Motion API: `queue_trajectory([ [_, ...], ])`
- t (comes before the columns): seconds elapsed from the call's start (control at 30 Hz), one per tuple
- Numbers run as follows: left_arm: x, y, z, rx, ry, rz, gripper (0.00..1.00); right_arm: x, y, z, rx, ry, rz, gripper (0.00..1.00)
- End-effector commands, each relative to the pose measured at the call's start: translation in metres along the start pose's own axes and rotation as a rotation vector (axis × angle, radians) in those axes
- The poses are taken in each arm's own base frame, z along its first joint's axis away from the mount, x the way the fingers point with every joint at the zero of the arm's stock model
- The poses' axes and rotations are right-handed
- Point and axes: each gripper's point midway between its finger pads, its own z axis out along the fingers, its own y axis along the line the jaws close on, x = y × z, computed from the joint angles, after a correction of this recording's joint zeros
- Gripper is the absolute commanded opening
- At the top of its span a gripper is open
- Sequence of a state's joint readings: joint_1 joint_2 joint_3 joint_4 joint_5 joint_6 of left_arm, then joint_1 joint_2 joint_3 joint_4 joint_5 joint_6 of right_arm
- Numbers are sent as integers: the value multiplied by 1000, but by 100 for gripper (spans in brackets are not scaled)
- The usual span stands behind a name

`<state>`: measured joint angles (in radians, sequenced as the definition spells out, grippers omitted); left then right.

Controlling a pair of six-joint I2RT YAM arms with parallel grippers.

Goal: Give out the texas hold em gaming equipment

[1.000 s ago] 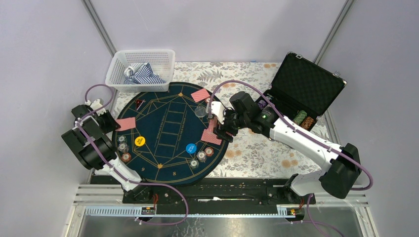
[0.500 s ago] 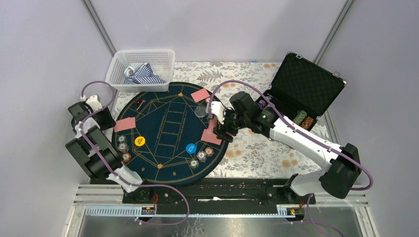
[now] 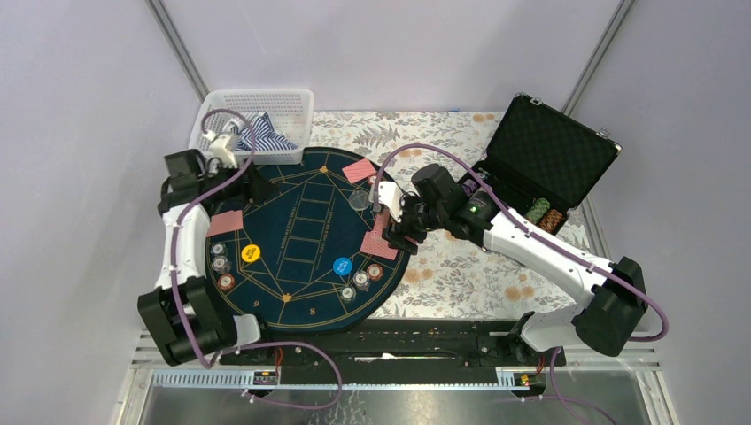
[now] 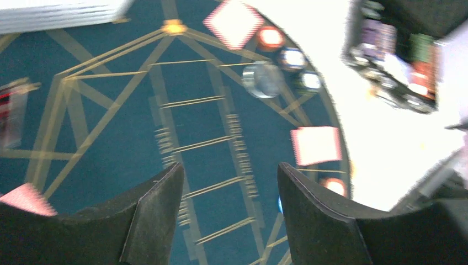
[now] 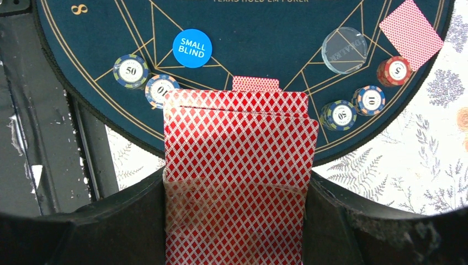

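Note:
My right gripper (image 3: 390,232) is shut on a deck of red-backed cards (image 5: 237,160) and holds it over the right edge of the dark blue mat (image 3: 301,239). Single red-backed cards lie on the mat at the left (image 3: 224,221), the far right (image 3: 360,170) and the right (image 3: 378,245). A yellow disc (image 3: 251,253), a blue "small blind" disc (image 5: 192,48) and a clear disc (image 5: 344,50) lie on the mat, with small chip stacks at the left (image 3: 221,265) and front right (image 3: 361,280). My left gripper (image 4: 229,168) is open and empty, above the mat's far left part (image 3: 255,183).
An open black case (image 3: 549,155) with more chips stands at the right. A white basket (image 3: 257,119) with striped cloth stands at the far left, just behind my left wrist. The mat lies on a flowered cloth (image 3: 460,274).
My left arm has swung from the table's left edge up and in over the far left of the mat. My right arm and its deck have not moved.

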<state>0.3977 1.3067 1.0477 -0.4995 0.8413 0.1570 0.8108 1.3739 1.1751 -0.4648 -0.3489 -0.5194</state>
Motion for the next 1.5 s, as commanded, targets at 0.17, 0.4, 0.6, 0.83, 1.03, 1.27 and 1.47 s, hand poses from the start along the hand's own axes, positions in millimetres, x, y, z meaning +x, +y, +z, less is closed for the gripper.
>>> queue_trajectory([
  [0.17,0,-189,18,602,70,-113,68,-29,-16,-9,87,-86,-52,16],
  [0.4,28,-261,48,797,214,-155,68,-27,-15,-10,90,-98,-55,16],
  [0.6,43,-287,59,856,277,-163,68,-27,-13,-11,81,-105,-56,16],
  [0.83,62,-279,71,811,330,-185,57,-32,-12,-14,78,-123,-57,16],
  [1.03,76,-270,70,771,372,-154,41,-32,-12,-16,83,-124,-58,16],
  [1.27,66,-261,64,747,331,-147,32,-29,-11,-15,85,-117,-56,15],
  [1.47,48,-263,51,782,272,-127,38,-25,-12,-14,90,-111,-57,15],
])
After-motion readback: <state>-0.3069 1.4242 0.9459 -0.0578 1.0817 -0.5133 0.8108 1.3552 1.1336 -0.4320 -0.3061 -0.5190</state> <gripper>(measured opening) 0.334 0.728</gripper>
